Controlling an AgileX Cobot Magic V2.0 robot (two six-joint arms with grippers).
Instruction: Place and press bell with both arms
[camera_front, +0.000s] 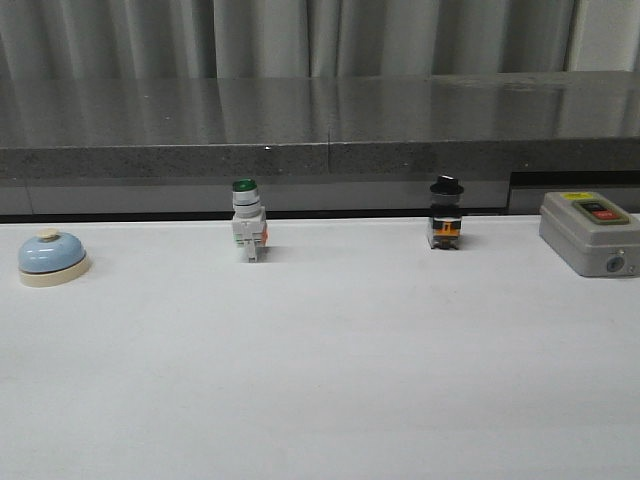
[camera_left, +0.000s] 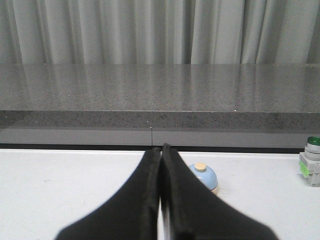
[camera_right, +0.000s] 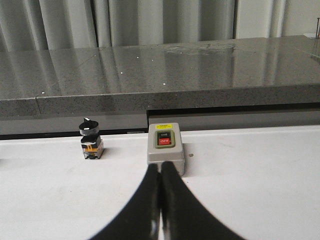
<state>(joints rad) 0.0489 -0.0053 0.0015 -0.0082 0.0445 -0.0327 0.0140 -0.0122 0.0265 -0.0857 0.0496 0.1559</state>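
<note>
The bell, a light-blue dome on a cream base with a cream button, sits at the far left of the white table in the front view. It shows again in the left wrist view, bell, partly covered by one black finger. My left gripper is shut with nothing in it, short of the bell. My right gripper is shut and empty too, its tips just in front of the grey box. Neither arm shows in the front view.
A green-capped white push-button switch stands at the back middle-left, a black-knobbed switch at the back middle-right, and a grey box with red button at the far right. A grey stone ledge runs behind the white table.
</note>
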